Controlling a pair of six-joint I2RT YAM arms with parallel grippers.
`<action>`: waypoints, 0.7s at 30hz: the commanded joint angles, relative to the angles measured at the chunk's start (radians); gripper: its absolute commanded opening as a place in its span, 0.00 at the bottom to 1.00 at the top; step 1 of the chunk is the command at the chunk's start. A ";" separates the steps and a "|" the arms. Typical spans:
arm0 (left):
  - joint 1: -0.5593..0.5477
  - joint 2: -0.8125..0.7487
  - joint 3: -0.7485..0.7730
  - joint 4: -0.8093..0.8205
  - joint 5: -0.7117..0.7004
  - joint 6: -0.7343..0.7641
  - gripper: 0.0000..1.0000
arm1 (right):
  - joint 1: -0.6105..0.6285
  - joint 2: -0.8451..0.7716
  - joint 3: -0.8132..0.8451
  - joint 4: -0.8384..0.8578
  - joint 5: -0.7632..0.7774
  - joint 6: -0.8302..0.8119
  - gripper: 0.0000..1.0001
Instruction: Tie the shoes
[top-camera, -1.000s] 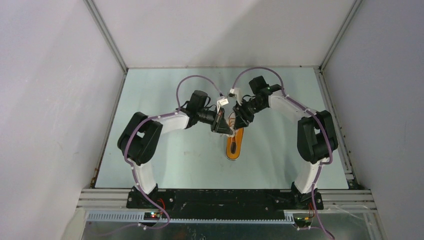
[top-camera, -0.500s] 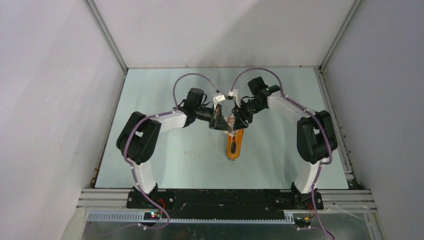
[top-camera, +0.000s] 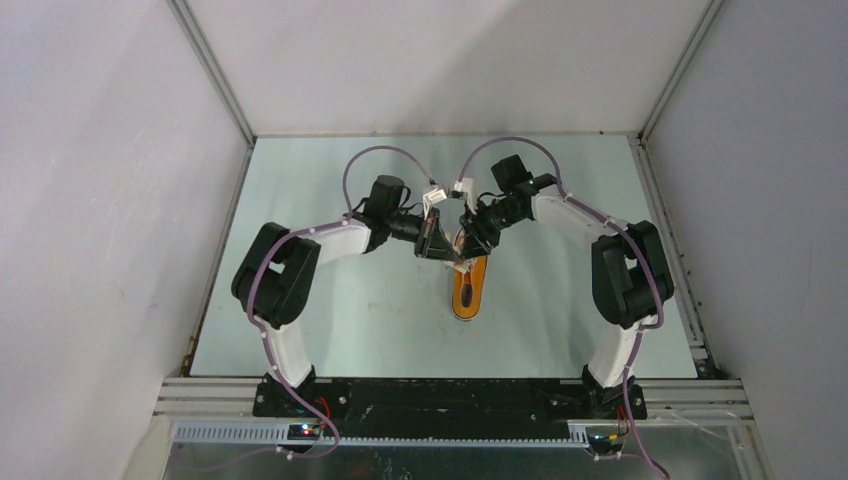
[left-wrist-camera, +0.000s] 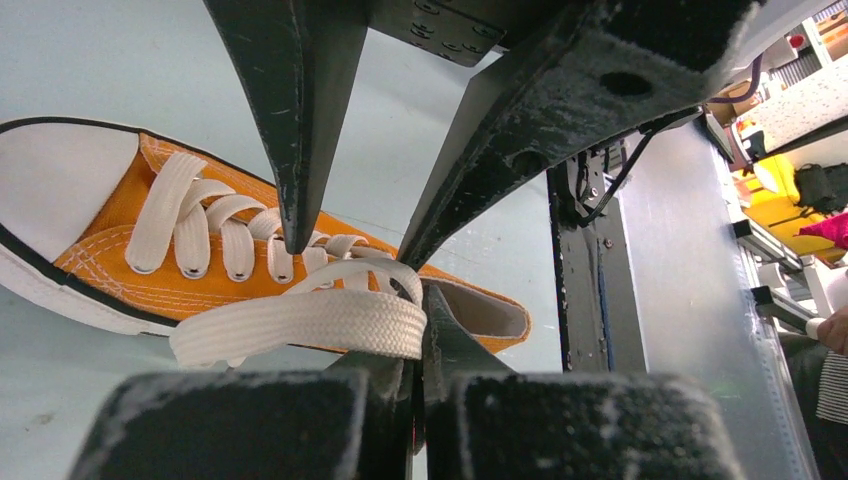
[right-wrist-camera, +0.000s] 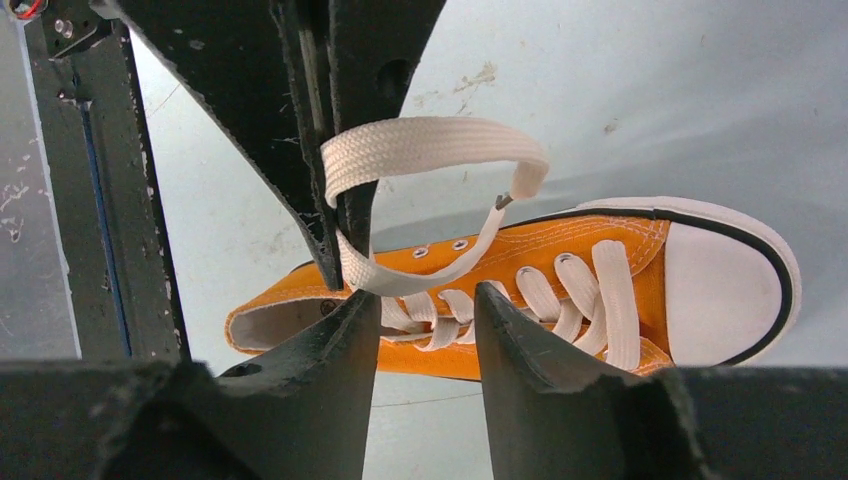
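Note:
The orange sneaker (top-camera: 467, 291) lies on the table between the arms, its white toe cap toward the far edge. My left gripper (left-wrist-camera: 418, 335) is shut on a loop of white lace (left-wrist-camera: 300, 325), held just above the shoe's (left-wrist-camera: 110, 250) opening. In the right wrist view it (right-wrist-camera: 335, 190) pinches the lace loop (right-wrist-camera: 430, 140) from above. My right gripper (right-wrist-camera: 428, 295) is open, its fingers straddling the laced tongue of the shoe (right-wrist-camera: 570, 245), right next to the left gripper. In the top view the left gripper (top-camera: 450, 256) and the right gripper (top-camera: 468, 248) nearly touch.
The pale green table (top-camera: 340, 310) is boxed in by white walls on three sides. A black and metal rail (top-camera: 450, 395) carrying the arm bases runs along the near edge; it also shows in the left wrist view (left-wrist-camera: 575, 270) and in the right wrist view (right-wrist-camera: 95, 210).
Both grippers have stayed close to each other over the shoe; the left one keeps hold of the lace.

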 joint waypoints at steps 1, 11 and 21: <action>-0.025 -0.009 0.016 0.005 0.034 0.034 0.00 | 0.041 0.021 -0.005 0.114 -0.019 0.067 0.40; -0.024 -0.001 0.007 0.029 0.028 0.014 0.00 | 0.040 0.006 -0.023 0.199 0.026 0.141 0.00; -0.015 0.005 0.015 0.016 -0.047 0.005 0.00 | -0.018 -0.141 -0.066 0.165 0.096 0.110 0.00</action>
